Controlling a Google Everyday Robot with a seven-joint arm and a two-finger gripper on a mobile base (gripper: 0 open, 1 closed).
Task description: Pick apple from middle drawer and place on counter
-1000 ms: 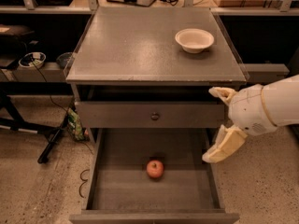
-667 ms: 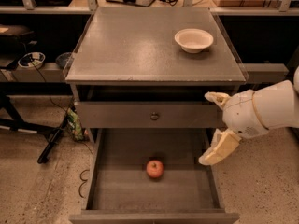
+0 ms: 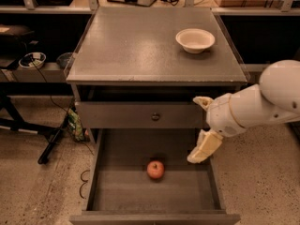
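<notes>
The small red apple (image 3: 155, 169) lies on the plank floor of the open middle drawer (image 3: 123, 193), near its centre. My gripper (image 3: 194, 130) hangs at the drawer's right side, above and to the right of the apple, not touching it. Its two cream fingers are spread wide apart, one up by the closed top drawer front and one down over the drawer's right wall, and nothing is between them. The grey counter (image 3: 140, 43) is the cabinet's top, above the drawers.
A white bowl (image 3: 195, 40) stands on the counter's back right. The closed top drawer front with a round knob (image 3: 155, 116) sits just above the open drawer. Dark shelving with cables and small bowls runs along the left and back. Speckled floor surrounds the cabinet.
My gripper and arm have moved left, from beside the cabinet's right edge to over the right side of the open drawer. The apple and the bowl have not moved.
</notes>
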